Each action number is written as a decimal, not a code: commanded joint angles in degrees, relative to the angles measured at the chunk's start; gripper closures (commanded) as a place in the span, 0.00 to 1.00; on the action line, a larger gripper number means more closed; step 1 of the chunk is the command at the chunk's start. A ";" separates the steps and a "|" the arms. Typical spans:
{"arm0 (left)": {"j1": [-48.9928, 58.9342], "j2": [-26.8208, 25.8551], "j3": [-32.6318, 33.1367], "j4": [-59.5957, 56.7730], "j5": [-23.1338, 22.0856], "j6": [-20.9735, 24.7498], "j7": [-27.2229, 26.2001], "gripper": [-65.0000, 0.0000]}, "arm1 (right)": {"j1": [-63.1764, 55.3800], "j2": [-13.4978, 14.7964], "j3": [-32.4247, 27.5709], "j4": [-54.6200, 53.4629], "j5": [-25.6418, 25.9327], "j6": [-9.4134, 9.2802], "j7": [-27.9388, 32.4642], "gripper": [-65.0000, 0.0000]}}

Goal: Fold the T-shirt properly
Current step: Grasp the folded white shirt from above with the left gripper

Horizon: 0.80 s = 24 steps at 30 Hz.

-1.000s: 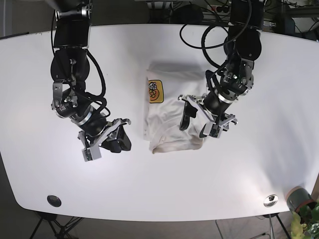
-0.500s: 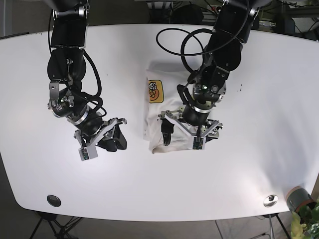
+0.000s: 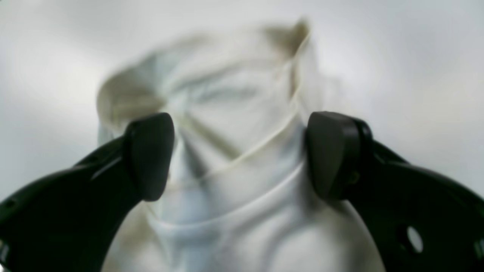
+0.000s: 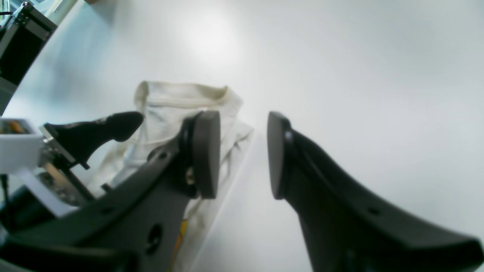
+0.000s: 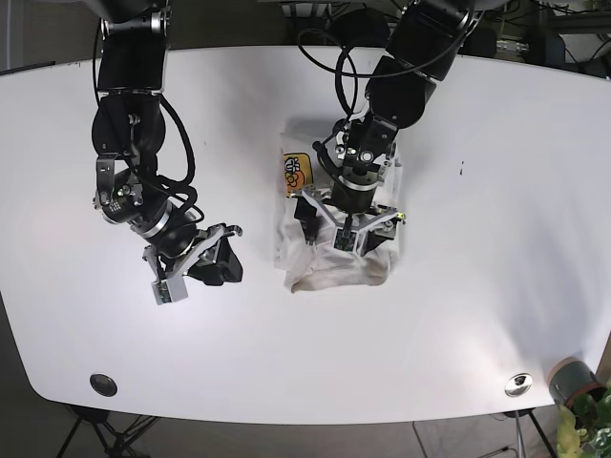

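Note:
The cream T-shirt (image 5: 329,272) lies folded into a small bundle at mid-table, its orange-yellow print (image 5: 299,176) showing on the left side. My left gripper (image 5: 341,237) hovers over the bundle's lower middle, steeply tilted. The left wrist view shows this gripper (image 3: 240,155) open, its dark fingers (image 3: 151,155) straddling rumpled folds of the T-shirt (image 3: 242,196); whether they touch the cloth is unclear. My right gripper (image 5: 212,267) hangs over bare table left of the shirt. In the right wrist view it (image 4: 242,155) is open by a narrow gap with nothing in it, and the T-shirt (image 4: 181,100) lies beyond.
The white table (image 5: 477,315) has a black round fitting (image 5: 103,385) near its front left edge and a silver one (image 5: 518,384) at the front right. A potted plant (image 5: 578,386) stands just off the front right corner. Cables hang behind the far edge.
My left arm has swung left from the shirt's right edge to above its lower middle. The right gripper has shifted only slightly.

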 commanded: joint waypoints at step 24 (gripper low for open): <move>-1.12 -2.66 -0.32 -14.74 0.38 -0.43 -9.30 0.20 | 1.43 0.02 0.25 0.95 0.80 0.22 1.62 0.70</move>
